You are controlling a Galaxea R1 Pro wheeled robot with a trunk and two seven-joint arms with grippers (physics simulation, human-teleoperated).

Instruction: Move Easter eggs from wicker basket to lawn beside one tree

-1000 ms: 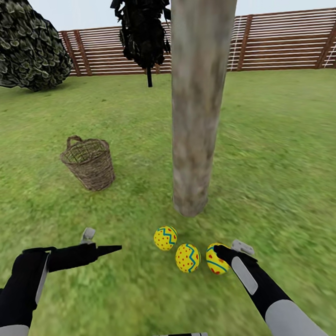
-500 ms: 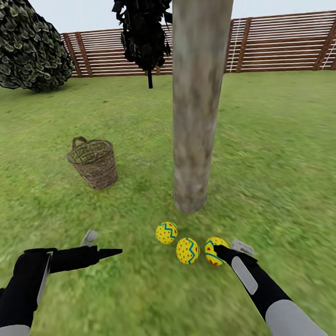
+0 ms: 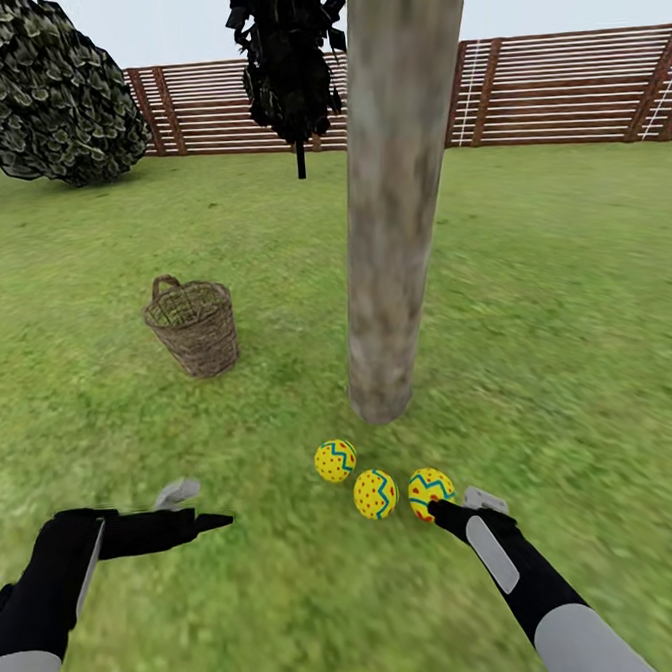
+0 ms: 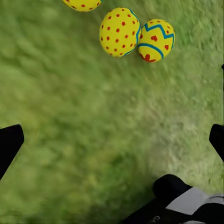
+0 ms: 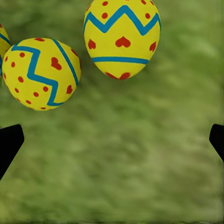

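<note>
Since a second ago, the right hand [image 3: 440,510] has barely moved; the rightmost egg [image 3: 430,489], still partly covered by the fingers in the head view, lies free on the lawn [image 3: 573,289]. The whole scene has also slid a little in the head view, which is the camera moving.

At the far left, a dark leafy bush [image 3: 49,95] stands before the wooden fence [image 3: 559,85]. The left hand [image 3: 214,522] hovers low over the grass, well apart from the eggs; in the left wrist view its fingertips [image 4: 9,144] stand wide apart with only grass between them, so it is released and holds nothing. The wicker basket [image 3: 194,326] stands upright on the lawn, left of the tree, and no egg can be seen inside it. A narrow black conifer [image 3: 290,59] rises near the fence.

The tree [image 3: 391,192] has a thick grey-brown trunk. Just in front of its base the three eggs lie in a short row: the left egg [image 3: 335,460], the middle egg [image 3: 374,494] beside it, then the rightmost one. The right hand sits just beside that last egg, fingers spread in the right wrist view [image 5: 10,144], released.
</note>
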